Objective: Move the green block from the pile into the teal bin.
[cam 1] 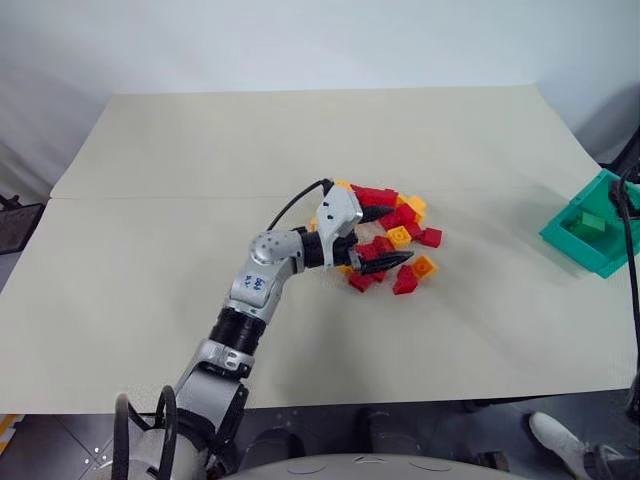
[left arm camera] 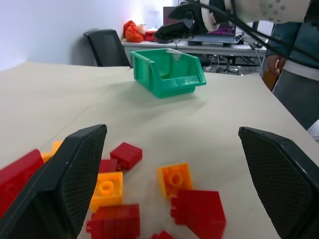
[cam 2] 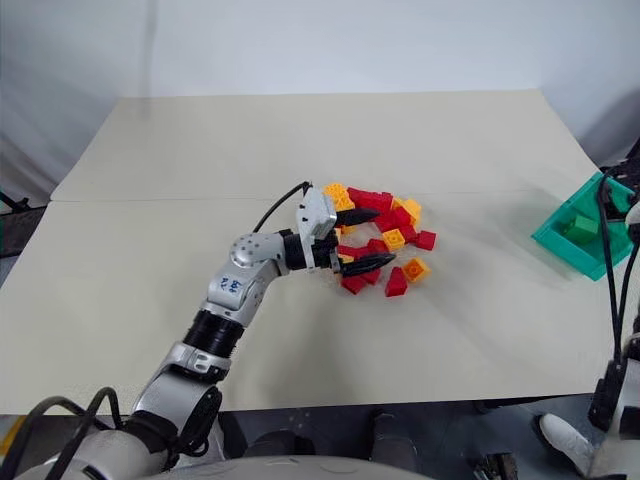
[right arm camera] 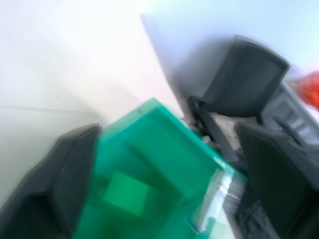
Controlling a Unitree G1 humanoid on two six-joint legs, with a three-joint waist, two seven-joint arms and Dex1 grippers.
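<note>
At right edge, green block (cam 1: pixel 592 224) lies inside teal bin (cam 1: pixel 566 236); right hand (right arm camera: pixel 164 174) wide, empty; left hand (cam 1: pixel 385 238) wide over pile (cam 1: pixel 398 240). Task looks done.

The left arm (cam 1: pixel 262 280) has silver-grey shells, black joint rings and a small blue mark. A black cable (cam 1: pixel 295 203) loops to its white wrist. The left gripper (cam 1: pixel 388 236) has two black, cross-hatched fingers (left arm camera: pixel 65 184).

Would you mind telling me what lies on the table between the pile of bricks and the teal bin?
Nothing: between the pile and the teal bin the table is bare, as the left eye view shows.
</note>
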